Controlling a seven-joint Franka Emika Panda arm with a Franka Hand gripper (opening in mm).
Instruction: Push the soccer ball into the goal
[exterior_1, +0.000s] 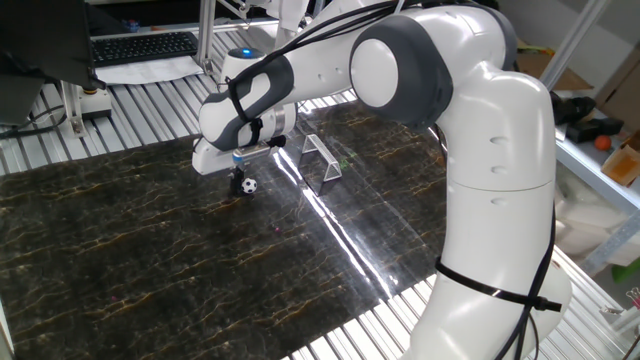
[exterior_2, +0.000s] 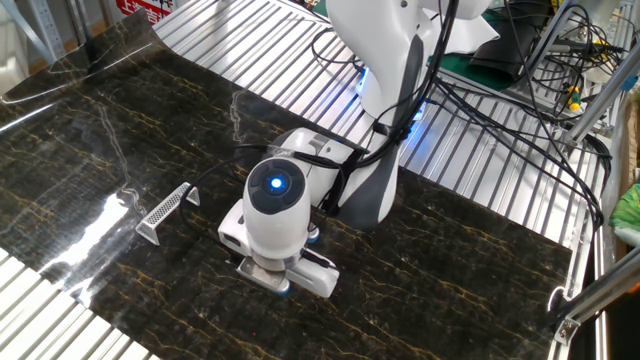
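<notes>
The soccer ball (exterior_1: 248, 185) is a tiny white and black ball on the dark marble mat, left of the goal. The goal (exterior_1: 322, 157) is a small silver-grey frame a few ball-widths to the ball's right; from the other side the goal (exterior_2: 165, 211) stands left of the robot hand. My gripper (exterior_1: 238, 179) points down with its dark fingers together and its tips just left of the ball, touching it or nearly so. In the other fixed view the gripper (exterior_2: 278, 286) sits under the white hand, and the ball is hidden behind it.
The mat (exterior_1: 150, 250) lies on a ribbed metal table (exterior_1: 150, 110). A keyboard (exterior_1: 145, 45) lies at the back left. Cables (exterior_2: 470, 110) trail behind the robot base. A bright glare streak (exterior_1: 340, 225) crosses the mat.
</notes>
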